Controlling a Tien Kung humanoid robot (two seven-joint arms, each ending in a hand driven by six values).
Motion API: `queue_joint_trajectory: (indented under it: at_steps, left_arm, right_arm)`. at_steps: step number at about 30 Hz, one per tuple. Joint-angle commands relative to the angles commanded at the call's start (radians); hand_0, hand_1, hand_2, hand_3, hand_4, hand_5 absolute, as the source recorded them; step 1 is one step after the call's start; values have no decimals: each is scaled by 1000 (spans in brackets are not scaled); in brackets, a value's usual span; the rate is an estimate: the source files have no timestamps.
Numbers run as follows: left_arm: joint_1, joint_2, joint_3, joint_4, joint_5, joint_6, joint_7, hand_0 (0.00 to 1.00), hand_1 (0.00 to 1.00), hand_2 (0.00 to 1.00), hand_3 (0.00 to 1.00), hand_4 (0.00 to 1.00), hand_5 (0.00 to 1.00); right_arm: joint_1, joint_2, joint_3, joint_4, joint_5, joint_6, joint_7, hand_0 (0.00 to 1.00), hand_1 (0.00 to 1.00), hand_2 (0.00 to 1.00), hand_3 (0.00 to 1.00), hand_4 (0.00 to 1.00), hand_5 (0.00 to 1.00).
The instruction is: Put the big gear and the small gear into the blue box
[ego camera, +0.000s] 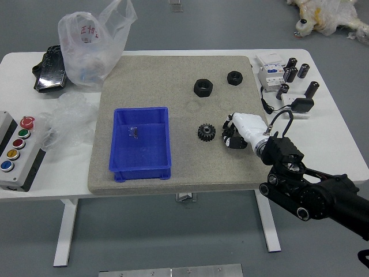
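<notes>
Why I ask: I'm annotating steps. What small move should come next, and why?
Probably a slight lift of the right hand: it hides whatever is under it, so whether it holds anything cannot be told, while a black gear lies beside it, outside the blue box.

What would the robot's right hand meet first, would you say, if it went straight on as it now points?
Probably the black gear just left of the hand, though depth is unclear.

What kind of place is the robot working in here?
Probably a robotics lab or test area: a robot hand reaches over a mat holding gears and nuts beside a blue box, and a panel of coloured push buttons sits at the left.
</notes>
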Motion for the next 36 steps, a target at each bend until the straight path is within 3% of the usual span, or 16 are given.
queue_joint_trajectory:
  at_steps: [1, 5, 13, 14, 19, 20, 25, 26, 31, 32, 36]
  left_arm:
    - [0, 0, 0, 0, -1, 1, -1, 952, 916, 906, 947, 985, 998]
    - [0, 0, 2, 0, -2, 3, -4, 952, 916, 906, 947, 985, 998]
    - [1, -1, -1, 0, 1, 5, -8, 947, 912, 903, 946, 985, 998]
    - [1, -1, -2, -1, 3, 5, -8, 944, 910, 903, 945, 983, 998]
    - [1, -1, -4, -2, 8, 4, -9, 944, 910, 903, 945, 983, 998]
    - [1, -1, -5, -2, 9, 4, -9, 941, 908, 901, 942, 982, 998]
    - [1, 0, -7, -2, 14, 3, -11, 941, 908, 901, 942, 982, 998]
    - [1, 0, -8, -2, 15, 3, -11, 937, 905, 898, 937, 982, 998]
    - [3, 1, -14, -3, 22, 4, -11, 937, 905, 898, 937, 982, 998]
    - [3, 1, -16, -4, 24, 4, -10, 934, 903, 892, 934, 980, 998]
    - [3, 0, -17, -4, 25, 3, -9, 934, 903, 892, 934, 980, 998]
  right_arm:
    - [0, -1, 2, 2, -1, -3, 2, 366, 449, 344, 429, 167, 2]
    - [2, -11, 15, 26, -11, -16, 7, 366, 449, 344, 429, 167, 2]
    - [24, -28, 33, 202, -63, -33, -5, 370, 450, 337, 425, 177, 2]
    - [30, -19, 24, 227, -75, -34, -8, 384, 469, 378, 434, 176, 2]
    - [58, 48, -42, 336, -128, -33, -18, 384, 469, 378, 434, 176, 2]
    - [65, 65, -58, 346, -138, -32, -18, 427, 537, 513, 468, 84, 61]
    - [88, 129, -122, 337, -169, -14, -26, 427, 537, 513, 468, 84, 61]
    - [90, 135, -129, 333, -172, -7, -27, 485, 722, 766, 694, 305, 189]
    - [94, 149, -150, 315, -180, 38, -49, 485, 722, 766, 694, 305, 189]
    - [94, 150, -152, 312, -180, 44, -53, 564, 867, 940, 954, 568, 192]
    - [93, 150, -155, 305, -175, 64, -64, 564, 867, 940, 954, 568, 192]
